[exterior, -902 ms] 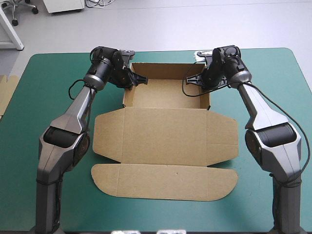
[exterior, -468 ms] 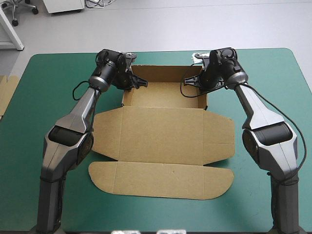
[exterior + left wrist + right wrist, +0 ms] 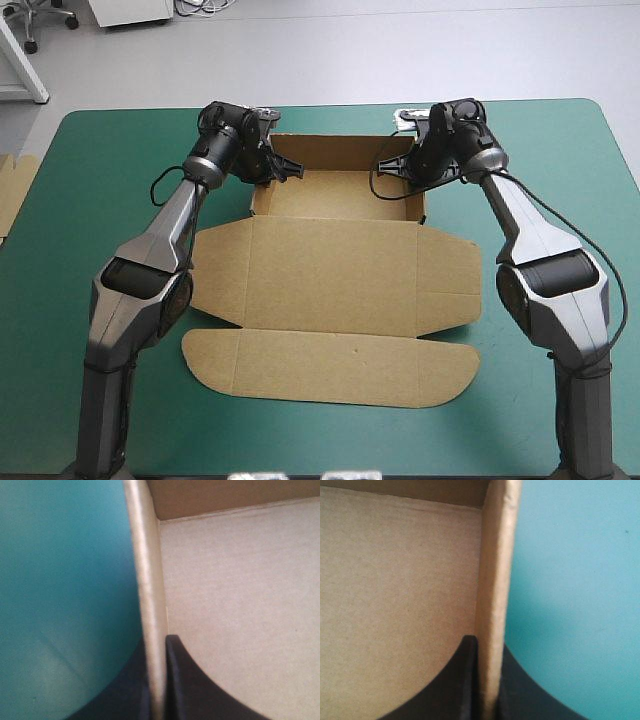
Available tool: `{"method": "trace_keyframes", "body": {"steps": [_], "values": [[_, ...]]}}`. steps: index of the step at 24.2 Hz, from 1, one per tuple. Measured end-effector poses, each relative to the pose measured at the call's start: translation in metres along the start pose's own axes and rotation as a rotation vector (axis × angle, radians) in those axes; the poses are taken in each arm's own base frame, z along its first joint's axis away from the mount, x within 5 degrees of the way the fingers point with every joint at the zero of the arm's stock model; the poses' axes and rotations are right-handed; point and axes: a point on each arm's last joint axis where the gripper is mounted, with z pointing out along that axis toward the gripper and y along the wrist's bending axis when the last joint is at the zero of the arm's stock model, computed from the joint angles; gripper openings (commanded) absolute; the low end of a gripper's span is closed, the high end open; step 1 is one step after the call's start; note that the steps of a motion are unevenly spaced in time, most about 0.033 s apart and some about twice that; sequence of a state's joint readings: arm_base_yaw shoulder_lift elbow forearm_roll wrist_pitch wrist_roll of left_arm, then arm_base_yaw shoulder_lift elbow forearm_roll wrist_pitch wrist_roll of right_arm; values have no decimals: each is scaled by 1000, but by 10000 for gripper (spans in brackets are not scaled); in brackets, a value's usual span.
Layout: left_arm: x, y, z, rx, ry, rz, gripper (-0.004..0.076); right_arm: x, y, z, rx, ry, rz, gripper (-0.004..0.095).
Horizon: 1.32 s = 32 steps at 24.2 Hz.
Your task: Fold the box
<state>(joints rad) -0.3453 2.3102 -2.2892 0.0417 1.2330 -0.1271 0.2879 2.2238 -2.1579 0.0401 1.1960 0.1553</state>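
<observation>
Two walls of the brown cardboard box [image 3: 335, 270] are pinched: the left one by the black-fingered left hand [image 3: 159, 647], the right one by the right hand [image 3: 487, 645], fingers pressed almost together on the board. The box is set as an open tray, lid flat, near the far edge of the teal-green tabletop [image 3: 560, 150]. Compared with the earliest picture, it is shifted slightly leftward.

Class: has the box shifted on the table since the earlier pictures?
Yes. The box has slid slightly leftward, away from the table's right edge.
</observation>
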Motion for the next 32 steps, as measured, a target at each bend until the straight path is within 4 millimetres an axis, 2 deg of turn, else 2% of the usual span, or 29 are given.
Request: {"method": "trace_keyframes", "body": {"steps": [2, 4, 6, 7, 8, 10, 12, 16, 20, 25, 32], "values": [[0, 1, 0, -1, 1, -1, -9, 0, 0, 0, -1, 0, 0, 35], [-1, 2, -1, 5, 0, -7, -9, 0, 0, 0, -1, 0, 0, 138], [-1, 3, -1, 11, -1, -14, 56, 0, 0, 0, -3, 4, -25, 294], [-2, 4, -1, 13, -1, -12, 176, 1, 1, 0, -8, 9, -32, 406], [-2, 3, 0, 17, -1, 1, 288, 2, 1, 0, -11, 24, -39, 470], [0, 4, 9, 20, 18, 24, 520, 3, -1, 0, -11, 34, -36, 482], [-1, 7, 9, 13, 13, 32, 619, 3, -4, 0, -9, 38, -32, 482], [-3, 8, -1, 20, -3, 28, 618, 1, -4, -17, -13, 6, -33, 482], [-9, 7, -24, 36, -62, 23, 618, 0, -3, -37, -18, -31, -35, 482], [-11, 8, -53, 40, -116, 25, 617, 1, -1, -71, -27, -99, -38, 482], [-7, 11, -95, 12, -178, 36, 549, 5, 0, -118, -38, -188, -54, 417]]}}
